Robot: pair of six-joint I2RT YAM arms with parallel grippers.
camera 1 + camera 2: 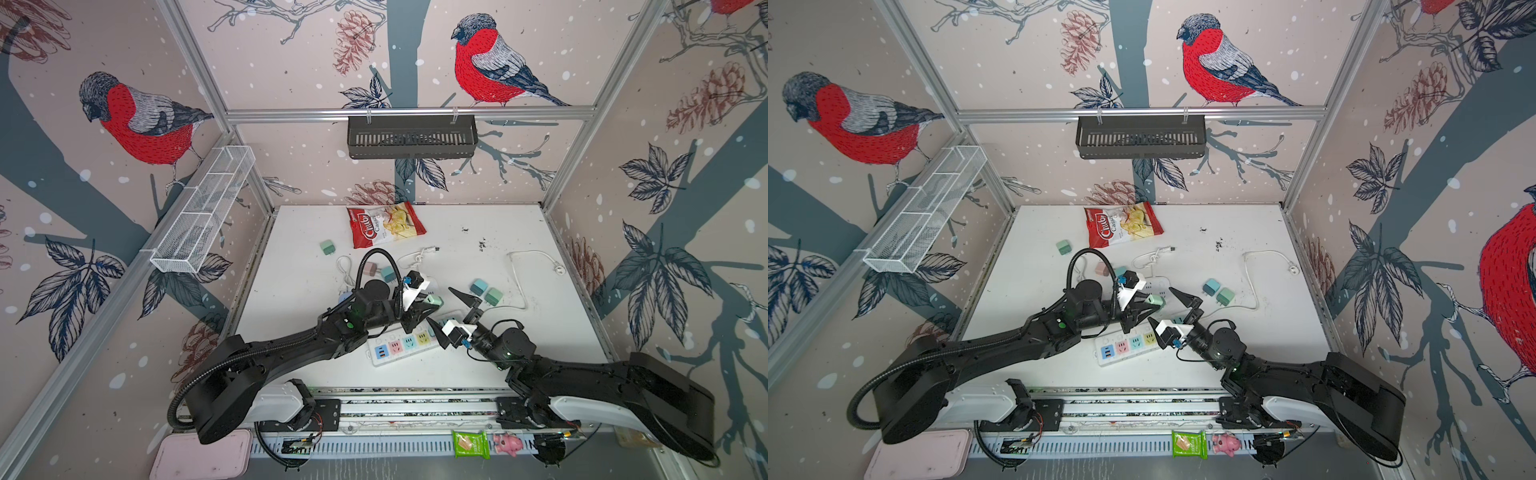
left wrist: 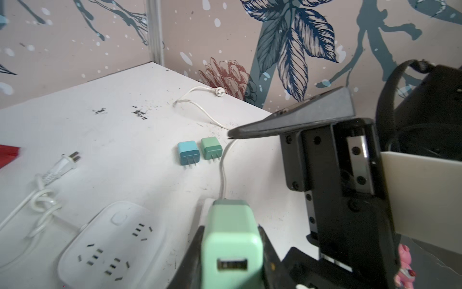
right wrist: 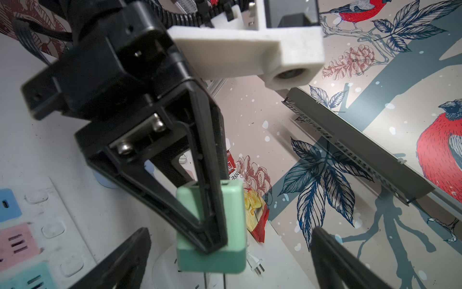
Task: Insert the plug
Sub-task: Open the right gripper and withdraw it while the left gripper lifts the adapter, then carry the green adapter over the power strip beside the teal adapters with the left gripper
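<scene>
My left gripper (image 1: 424, 305) is shut on a mint-green plug (image 1: 433, 300), which shows in both top views (image 1: 1155, 300). In the left wrist view the plug (image 2: 232, 237) sits between the black fingers (image 2: 191, 260), USB port facing the camera. In the right wrist view the plug (image 3: 225, 215) hangs over a white rounded power strip (image 3: 165, 262), prongs pointing down at it. My right gripper (image 1: 449, 314) stands wide open just right of the plug, not touching it, with its fingertips (image 3: 140, 237) far apart. A long power strip with coloured sockets (image 1: 395, 348) lies below both grippers.
A blue plug (image 1: 478, 286) and a green plug (image 1: 493, 296) lie right of the grippers, beside a white cable (image 1: 519, 274). Pink (image 1: 370, 269), teal (image 1: 388, 273) and green (image 1: 328, 248) plugs, a two-prong lead (image 1: 417, 254) and a crisp bag (image 1: 384, 224) lie farther back.
</scene>
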